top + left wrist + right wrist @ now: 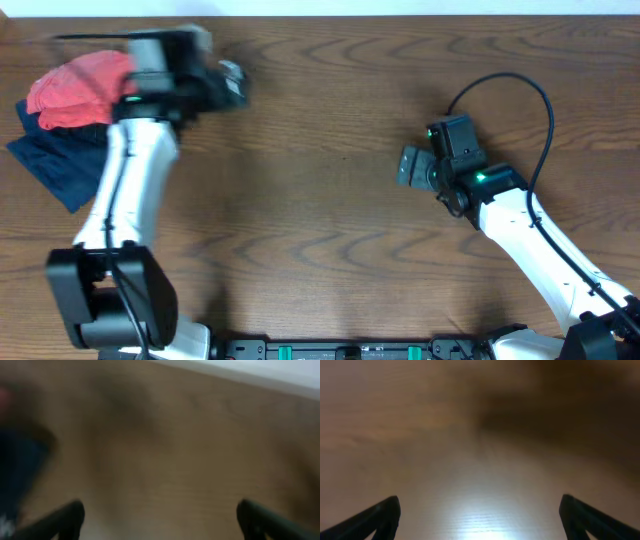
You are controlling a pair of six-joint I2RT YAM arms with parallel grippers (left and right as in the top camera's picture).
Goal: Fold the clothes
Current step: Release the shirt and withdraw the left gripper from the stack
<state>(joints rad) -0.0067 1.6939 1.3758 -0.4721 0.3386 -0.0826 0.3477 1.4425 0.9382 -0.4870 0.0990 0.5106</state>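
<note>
Your coral-red cotton T-shirt (75,88) lay in a soft, bunched heap at the upper left of the overhead view. It sat on top of a dark navy cloth (55,160) that stuck out below it. You could not see any letters or tag on the shirt, because it was crumpled. Its right side was hidden behind your white left arm (130,190), which looked smeared and fuzzy there.

Your left gripper (228,85) was just to the right of the shirt, over the brown wooden table (320,230), and was not touching the shirt. It was too blurry from above to read. In the left wrist view its two black fingers (67,520) sat far apart in the bottom corners, spread wide, with only bare wood between them. Both were cut off by the bottom edge. A dark blue blur filled the left edge of that view, and a tiny spot of red showed at the upper left corner.

Your right gripper (408,165) was right of the middle, well apart from the shirt, with a black cable (540,110) looping above it. In the right wrist view its black fingers (585,520) were spread wide too, holding nothing. That view was hazy, with a bright patch of light on the wood at the bottom.
</note>
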